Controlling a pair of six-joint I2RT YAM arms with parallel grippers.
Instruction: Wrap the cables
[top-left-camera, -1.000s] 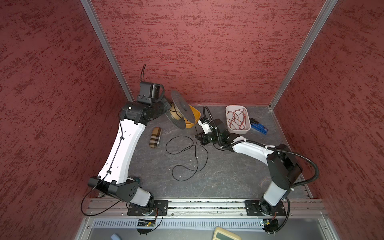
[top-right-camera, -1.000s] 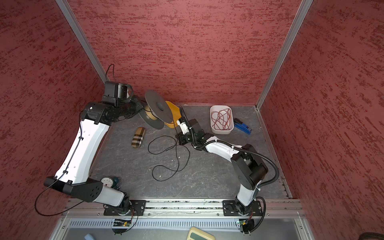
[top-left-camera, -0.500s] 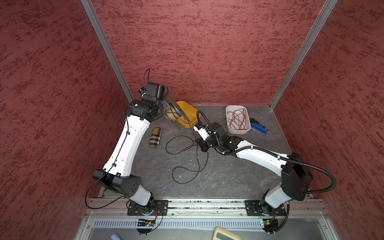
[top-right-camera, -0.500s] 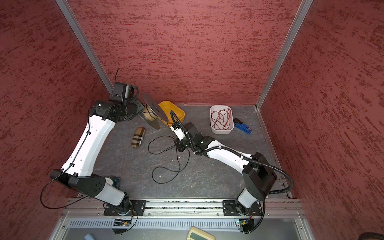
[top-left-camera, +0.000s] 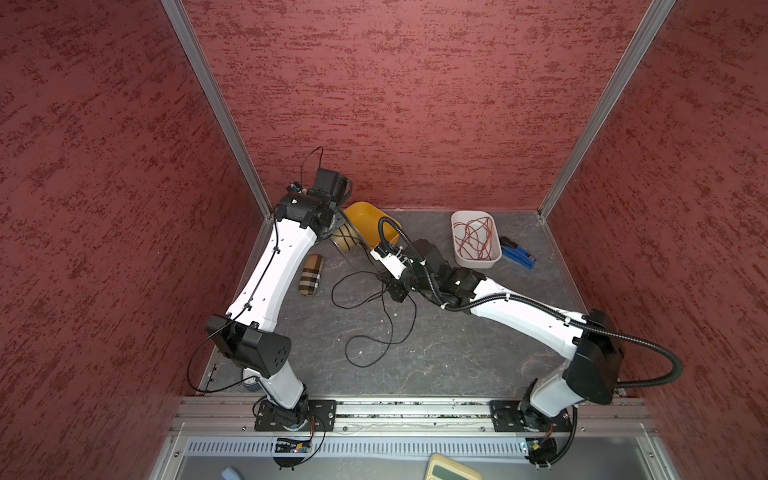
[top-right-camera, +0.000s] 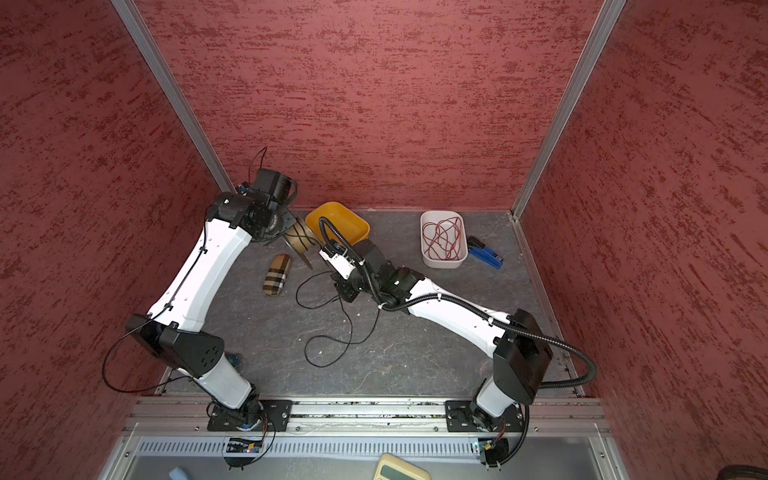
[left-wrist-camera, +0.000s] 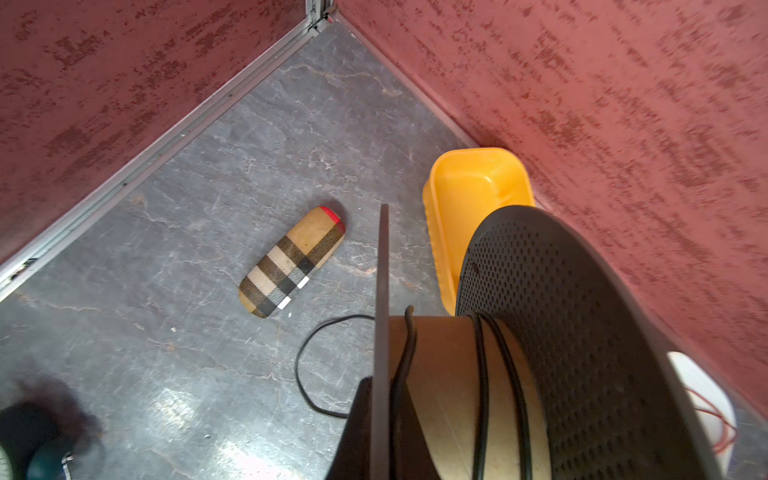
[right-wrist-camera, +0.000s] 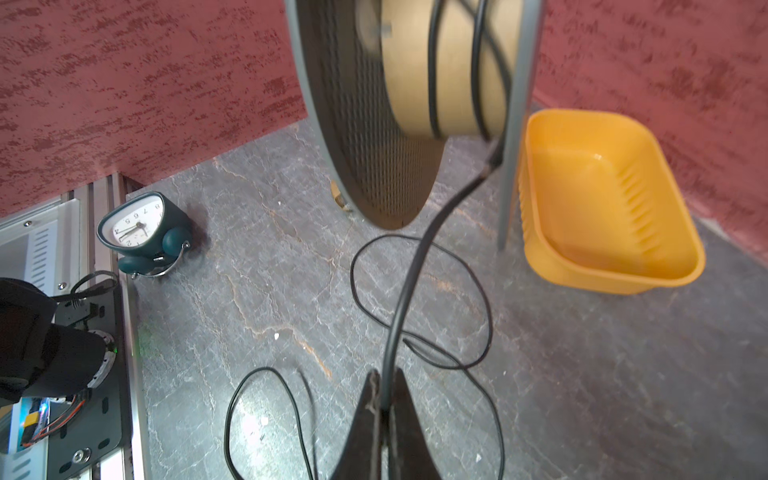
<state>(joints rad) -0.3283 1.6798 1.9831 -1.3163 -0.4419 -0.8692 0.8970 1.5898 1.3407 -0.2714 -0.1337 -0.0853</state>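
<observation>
Jaws, right gripper (right-wrist-camera: 384, 409): pinched together on the black cable (right-wrist-camera: 410, 266), which comes out from between the fingertips.
Jaws, left gripper (left-wrist-camera: 380, 415): clamped on one thin grey flange of the spool (left-wrist-camera: 449, 374), a dark finger on each side of it.
Cable, held stretch: one thin, smooth, round black strand. It curves from the right gripper up to the spool's tan core and meets it close beside a flange.
Cable, wound part: a few turns on the core, spaced apart, with some crossing one another. Most of the core is bare.
Cable, loose part: slack open loops lie on the grey floor (top-left-camera: 457, 353) under and beside the right gripper, between the two arms. The loops overlap in both top views.
Spool: two wide flanges with perforated dark inner faces, held on edge near the far left corner. Whether a rim touches the floor cannot be told.
Nearby: yellow bin (right-wrist-camera: 623, 187) just beyond the spool; plaid case (left-wrist-camera: 293, 262) on the floor beside it, apart from the cable.
Farther out: alarm clock (right-wrist-camera: 137, 226) by the left arm's base; white tray (top-left-camera: 457, 232) of red wires (top-left-camera: 473, 239) and blue tool (top-left-camera: 517, 253) well apart at the far right.
</observation>
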